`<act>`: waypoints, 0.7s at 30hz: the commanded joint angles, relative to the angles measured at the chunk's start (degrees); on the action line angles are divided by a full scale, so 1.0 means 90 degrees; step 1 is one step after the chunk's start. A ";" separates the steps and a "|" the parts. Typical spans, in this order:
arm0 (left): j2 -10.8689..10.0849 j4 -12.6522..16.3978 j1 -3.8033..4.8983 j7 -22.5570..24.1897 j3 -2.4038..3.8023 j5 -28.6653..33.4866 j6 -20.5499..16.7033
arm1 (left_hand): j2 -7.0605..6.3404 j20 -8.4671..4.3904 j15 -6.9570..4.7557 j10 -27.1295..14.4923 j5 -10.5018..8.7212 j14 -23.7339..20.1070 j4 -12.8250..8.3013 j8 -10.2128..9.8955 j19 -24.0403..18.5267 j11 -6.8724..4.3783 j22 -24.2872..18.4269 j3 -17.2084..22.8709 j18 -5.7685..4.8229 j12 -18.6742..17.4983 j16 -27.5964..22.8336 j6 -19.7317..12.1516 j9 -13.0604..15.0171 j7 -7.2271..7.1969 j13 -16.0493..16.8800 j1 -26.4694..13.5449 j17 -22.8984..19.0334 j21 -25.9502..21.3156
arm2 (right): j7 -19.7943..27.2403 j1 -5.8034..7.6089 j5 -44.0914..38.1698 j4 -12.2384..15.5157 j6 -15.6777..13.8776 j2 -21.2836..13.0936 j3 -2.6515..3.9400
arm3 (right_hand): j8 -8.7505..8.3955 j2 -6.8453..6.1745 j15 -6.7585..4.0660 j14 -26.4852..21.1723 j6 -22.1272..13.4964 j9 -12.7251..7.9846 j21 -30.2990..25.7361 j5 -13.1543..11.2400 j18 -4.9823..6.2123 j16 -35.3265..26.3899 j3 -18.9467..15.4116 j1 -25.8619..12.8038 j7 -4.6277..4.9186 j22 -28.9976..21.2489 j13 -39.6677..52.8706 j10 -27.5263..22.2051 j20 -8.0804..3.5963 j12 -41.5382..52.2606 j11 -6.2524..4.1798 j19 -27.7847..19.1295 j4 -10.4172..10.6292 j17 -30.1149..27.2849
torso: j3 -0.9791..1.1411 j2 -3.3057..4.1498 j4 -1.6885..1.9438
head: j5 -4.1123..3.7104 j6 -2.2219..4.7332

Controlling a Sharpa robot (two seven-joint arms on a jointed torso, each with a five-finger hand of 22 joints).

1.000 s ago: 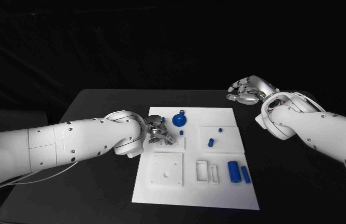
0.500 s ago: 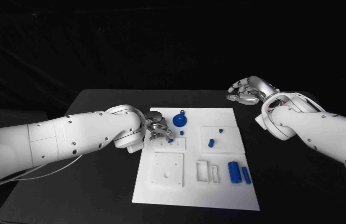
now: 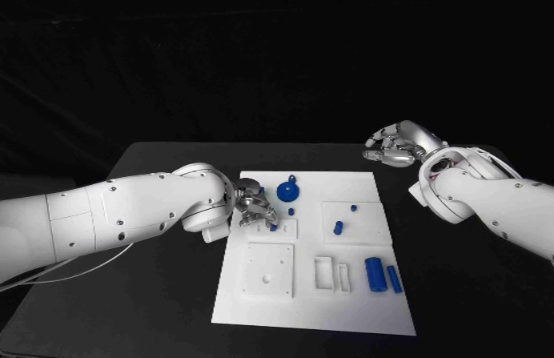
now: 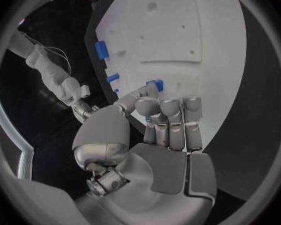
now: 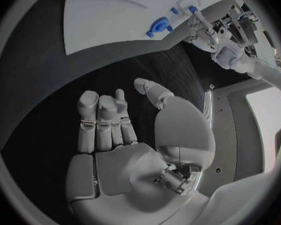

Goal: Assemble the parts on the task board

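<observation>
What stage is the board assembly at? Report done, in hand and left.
Done: nothing looks clearly finished. In hand: the left hand pinches a small blue part over the task board. Left: the round blue part, the cylinder and the bar lie loose. The right hand hovers off the board, holding nothing.

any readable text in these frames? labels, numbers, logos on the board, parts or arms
None readable.
task board: plain white, no print or markings.
Blue parts, e.g. the cylinder: no markings.
left hand and right hand: bare silver, no logo legible.
White arms: only dark screw heads, no lettering.
</observation>
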 commanded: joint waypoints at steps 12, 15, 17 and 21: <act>-0.0036 0.0005 0.0000 -0.0010 -0.0004 0.0080 0.0098 | 0.0023 -0.0862 0.0002 -0.0268 -0.0168 -0.0035 0.0003 -0.0104 -0.0043 -0.0164 -0.0043 -0.0010 0.0078 -0.0071 0.0015 0.0526 0.0059 -0.0294 0.0024 -0.0053 -0.0033 0.0041 | 0.0057 -0.0002 -0.0004 -0.0003 0.0078 0.0005 0.0002 | -0.0012 0.0062 0.0031 -0.0028 0.0026 -0.0008 -0.0028 0.0035 0.0538 -0.0005 -0.0023 -0.0003 0.0066 0.0080 -0.0011 -0.0017 -0.0023 0.0042 0.0026 0.0037 0.0001 -0.0011 | -0.0004 -0.0001 0.0005 | -0.0003 0.0009; -0.0042 0.0010 0.0000 0.0002 -0.0004 0.0059 0.0086 | 0.0014 -0.0863 -0.0003 -0.0280 -0.0238 -0.0050 0.0019 -0.0133 -0.0052 -0.0157 -0.0058 -0.0003 0.0079 -0.0091 0.0003 0.0516 0.0077 -0.0287 0.0028 -0.0054 -0.0045 0.0040 | 0.0058 -0.0002 -0.0004 0.0001 0.0080 0.0006 0.0002 | -0.0012 0.0063 0.0031 -0.0028 0.0026 -0.0008 -0.0028 0.0035 0.0539 -0.0005 -0.0023 -0.0004 0.0066 0.0080 -0.0011 -0.0017 -0.0023 0.0042 0.0026 0.0037 0.0001 -0.0011 | -0.0005 -0.0002 0.0005 | -0.0004 0.0012; -0.0046 0.0017 0.0000 0.0010 -0.0005 0.0046 0.0079 | 0.0008 -0.0864 -0.0005 -0.0285 -0.0275 -0.0056 0.0027 -0.0146 -0.0057 -0.0154 -0.0065 -0.0001 0.0079 -0.0100 -0.0001 0.0513 0.0086 -0.0284 0.0030 -0.0052 -0.0050 0.0040 | 0.0058 -0.0002 -0.0004 0.0001 0.0082 0.0007 0.0002 | -0.0012 0.0063 0.0031 -0.0028 0.0026 -0.0009 -0.0028 0.0035 0.0539 -0.0005 -0.0023 -0.0004 0.0066 0.0080 -0.0012 -0.0017 -0.0023 0.0042 0.0026 0.0037 0.0001 -0.0011 | -0.0007 -0.0001 0.0004 | -0.0002 0.0013; -0.0072 0.0029 0.0000 0.0027 -0.0005 0.0041 0.0083 | -0.0018 -0.0865 -0.0010 -0.0290 -0.0346 -0.0063 0.0040 -0.0170 -0.0063 -0.0150 -0.0078 0.0002 0.0080 -0.0114 -0.0005 0.0513 0.0106 -0.0280 0.0037 -0.0042 -0.0059 0.0043 | 0.0060 -0.0002 -0.0003 -0.0006 0.0081 0.0007 0.0002 | -0.0012 0.0064 0.0031 -0.0028 0.0025 -0.0009 -0.0028 0.0035 0.0539 -0.0005 -0.0024 -0.0005 0.0066 0.0081 -0.0012 -0.0017 -0.0023 0.0043 0.0026 0.0037 0.0002 -0.0011 | -0.0007 0.0000 0.0005 | 0.0001 0.0010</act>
